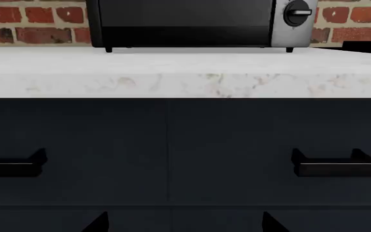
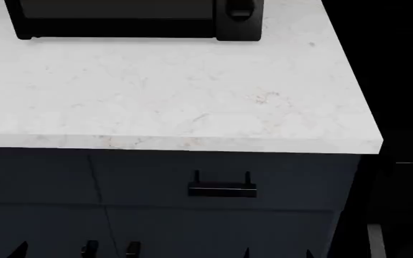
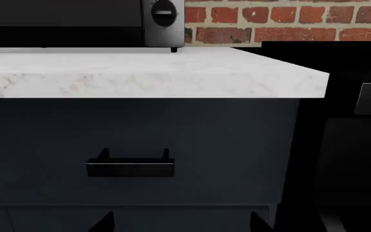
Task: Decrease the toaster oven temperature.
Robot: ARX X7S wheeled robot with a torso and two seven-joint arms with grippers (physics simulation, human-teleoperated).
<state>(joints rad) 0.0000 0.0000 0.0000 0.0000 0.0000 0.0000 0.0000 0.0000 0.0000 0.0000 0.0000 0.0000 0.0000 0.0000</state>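
Observation:
The toaster oven (image 2: 120,19) is a black box with a dark glass front, standing at the back of the white countertop (image 2: 192,97). A round black knob (image 2: 239,11) sits on its right-hand panel. The oven also shows in the left wrist view (image 1: 185,24) with its knob (image 1: 298,13), and in the right wrist view (image 3: 63,21) with its knob (image 3: 164,13). My left gripper (image 1: 185,223) and right gripper (image 3: 179,222) are both open and empty. They are low in front of the dark drawer fronts, below counter level and far from the oven. Only their fingertips show.
Dark blue drawers with black bar handles (image 2: 222,189) (image 1: 340,166) (image 3: 130,166) run under the counter. A red brick wall (image 3: 282,21) stands behind. The counter ends at the right (image 2: 368,129), next to a dark black appliance (image 3: 347,121).

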